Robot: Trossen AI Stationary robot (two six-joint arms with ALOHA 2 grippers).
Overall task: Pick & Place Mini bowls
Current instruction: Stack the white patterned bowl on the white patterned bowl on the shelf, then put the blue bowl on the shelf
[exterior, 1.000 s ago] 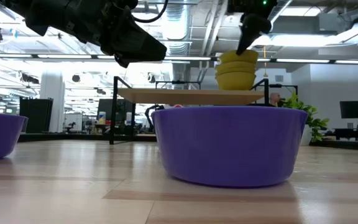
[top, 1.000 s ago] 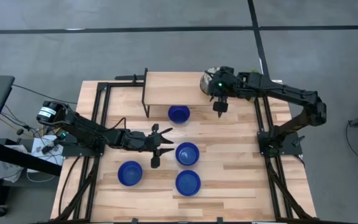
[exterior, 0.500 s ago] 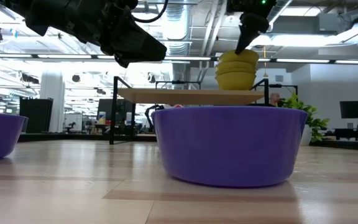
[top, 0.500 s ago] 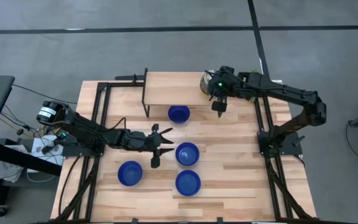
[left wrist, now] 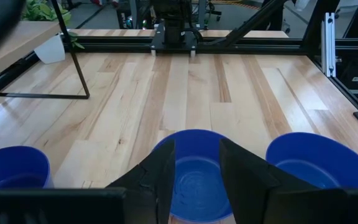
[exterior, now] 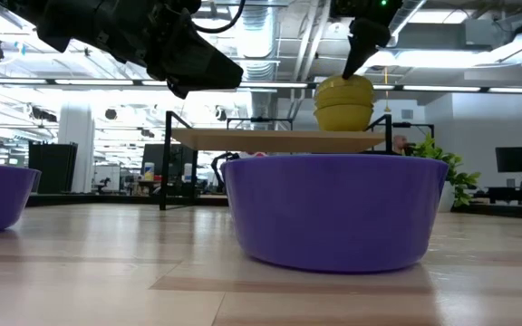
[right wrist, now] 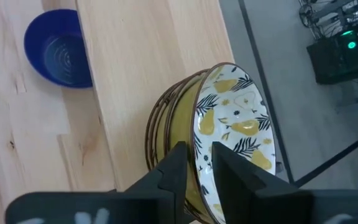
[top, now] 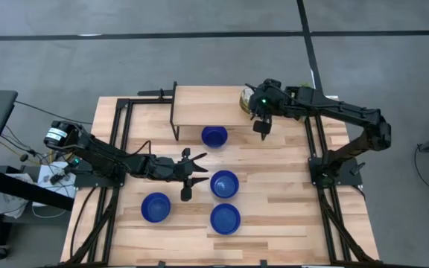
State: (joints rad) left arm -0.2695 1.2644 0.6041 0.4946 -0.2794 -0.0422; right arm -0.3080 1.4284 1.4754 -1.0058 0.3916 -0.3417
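With its jaws a little apart astride the rim of the top patterned bowl (right wrist: pixel 234 124) on the far shelf (top: pixel 199 106), the right gripper (top: pixel 260 126) should open further to let go of that rim and back away, while the left gripper (top: pixel 188 176) waits, jaws apart, over the bench (top: pixel 274 186).

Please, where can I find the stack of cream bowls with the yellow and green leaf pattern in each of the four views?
High view: the stack of cream patterned bowls sits at the right end of the raised wooden shelf.
Low view: right of centre near the top, standing on the shelf; it looks yellow.
Right wrist view: centre, large, with the top bowl tilted.
Left wrist view: not in it.
Shared landmark: the shelf, which shows in all four views.
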